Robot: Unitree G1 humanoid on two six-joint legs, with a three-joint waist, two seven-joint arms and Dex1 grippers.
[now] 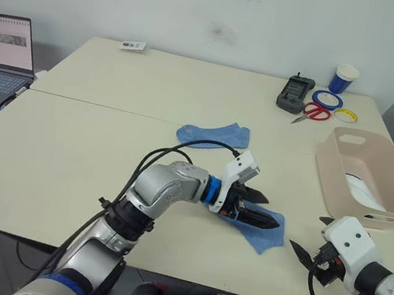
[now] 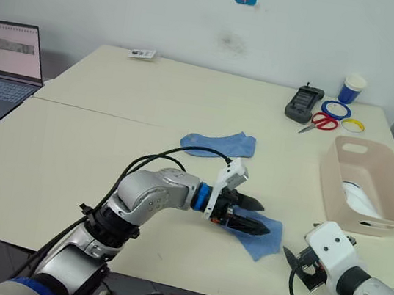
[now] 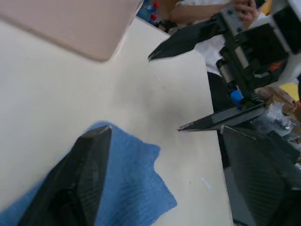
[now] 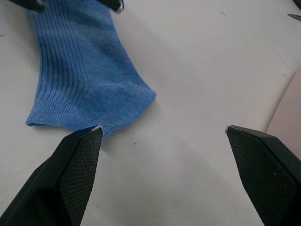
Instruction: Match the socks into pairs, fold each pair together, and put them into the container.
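Head views: left pincer (image 1: 265, 211) hovers over the near blue sock (image 1: 262, 232), its fingers wide apart above the fabric, apparently to grip it; it does not pinch yet. A second blue sock (image 1: 214, 134) lies well apart, further up the tabletop (image 1: 109, 142). The pink container (image 1: 341, 176) at the right edge holds something white (image 1: 365, 192), likely a finished pair.
Left wrist view: one finger (image 3: 77, 181) hovers above the blue sock.
Right wrist view: right pincer (image 4: 162, 176) is spread wide, poised just beside the sock's cuff, probably ready to help fold.
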